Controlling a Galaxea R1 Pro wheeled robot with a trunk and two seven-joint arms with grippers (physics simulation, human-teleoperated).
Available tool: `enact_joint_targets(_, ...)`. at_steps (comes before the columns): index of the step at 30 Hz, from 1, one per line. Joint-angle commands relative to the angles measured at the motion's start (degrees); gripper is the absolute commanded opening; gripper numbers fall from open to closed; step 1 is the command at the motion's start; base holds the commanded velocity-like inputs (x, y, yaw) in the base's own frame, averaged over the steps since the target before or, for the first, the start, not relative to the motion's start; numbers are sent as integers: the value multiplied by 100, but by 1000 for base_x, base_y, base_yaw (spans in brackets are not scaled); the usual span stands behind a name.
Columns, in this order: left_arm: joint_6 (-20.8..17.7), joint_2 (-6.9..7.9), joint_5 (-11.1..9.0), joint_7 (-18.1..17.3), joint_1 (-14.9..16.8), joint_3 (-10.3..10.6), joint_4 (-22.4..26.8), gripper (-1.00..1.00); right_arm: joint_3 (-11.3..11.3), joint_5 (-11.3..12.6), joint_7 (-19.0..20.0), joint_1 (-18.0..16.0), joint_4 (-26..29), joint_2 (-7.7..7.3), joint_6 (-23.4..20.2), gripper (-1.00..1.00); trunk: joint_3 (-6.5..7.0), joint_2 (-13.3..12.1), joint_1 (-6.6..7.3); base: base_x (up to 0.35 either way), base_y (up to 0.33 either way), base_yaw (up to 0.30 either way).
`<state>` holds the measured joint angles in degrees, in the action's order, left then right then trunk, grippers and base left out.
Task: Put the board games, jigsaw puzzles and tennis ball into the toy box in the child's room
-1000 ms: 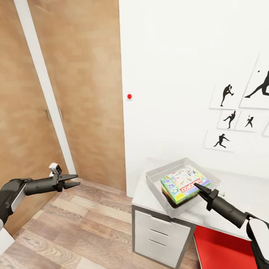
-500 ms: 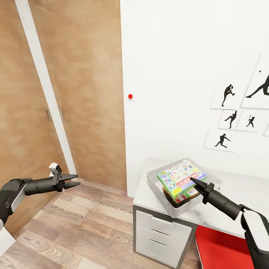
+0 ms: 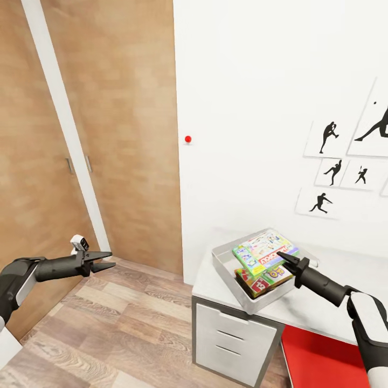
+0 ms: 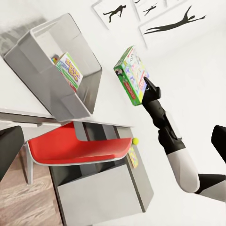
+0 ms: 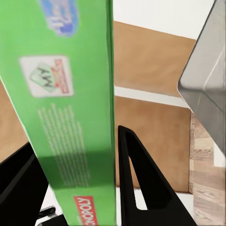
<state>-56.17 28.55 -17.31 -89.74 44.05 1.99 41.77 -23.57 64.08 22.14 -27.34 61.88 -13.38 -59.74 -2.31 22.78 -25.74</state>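
- Multicoloured board game (image 3: pixel 264 251) is up in the air, and we see it pinched at one edge by the right gripper (image 3: pixel 284 259), lifted clear above the toy box (image 3: pixel 229 269).
- From the right wrist view we get the game's green side (image 5: pixel 70 117) wedged between the two dark fingers (image 5: pixel 141 188), one on each face of the box.
- From the left wrist view the lifted game (image 4: pixel 133 75) hangs beside the bin (image 4: pixel 56 70), not touching it, the right arm (image 4: pixel 174 146) stretched out behind it.
- Down inside the toy box we spot another printed box (image 3: pixel 261 277), red and green, lying tilted against the wall.
- That bin sits at the corner of the table (image 3: pixel 302 310), over the white drawers (image 3: pixel 229 339); a red chair (image 3: pixel 318 358) is tucked under the desk.
- Over by the red chair we catch the tennis ball (image 4: pixel 135 140) and a jigsaw sheet (image 4: pixel 133 157) just beside it.
- Our left gripper (image 3: pixel 105 260) hovers well apart over the wooden floor (image 3: pixel 108 334), fingers wide open and holding nothing.
- Baseball silhouettes (image 3: pixel 345 167) hang on the white wall.
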Motion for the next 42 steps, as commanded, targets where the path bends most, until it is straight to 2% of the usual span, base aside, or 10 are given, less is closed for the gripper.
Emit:
enact_joint_targets(1, -61, 6, -9, -26, 5, 21, -2, 100, -13, -39, 43, -14, -21, -40, -26, -100, -14, 14, -4, 0, 0, 0)
enact_joint_targets(6, -61, 7, -9, -26, 7, 21, -2, 100, -12, -26, 17, -125, -98, -127, -26, -100, -14, 14, -4, 0, 0, 0)
enact_joint_targets(20, -61, 8, -1, -26, 5, 21, -2, 100, -9, -29, 10, -391, -522, -169, -26, -100, -14, 14, -4, 0, 0, 0)
enact_joint_targets(26, -61, 8, 0, -26, 6, 21, -2, 100, -14, -45, 5, -535, -864, -253, -26, -100, -14, 14, -4, 0, 0, 0)
enact_joint_targets(33, -61, 4, 0, -26, 7, 21, 0, 100, -14, -60, -20, -598, -962, -277, -26, -100, -14, 14, -4, 0, 0, 0)
enact_joint_targets(42, -61, 7, 0, -26, 6, 21, -2, 100, -5, -55, -539, -846, -1335, -284, -26, -100, -14, 14, -4, 0, 0, 0)
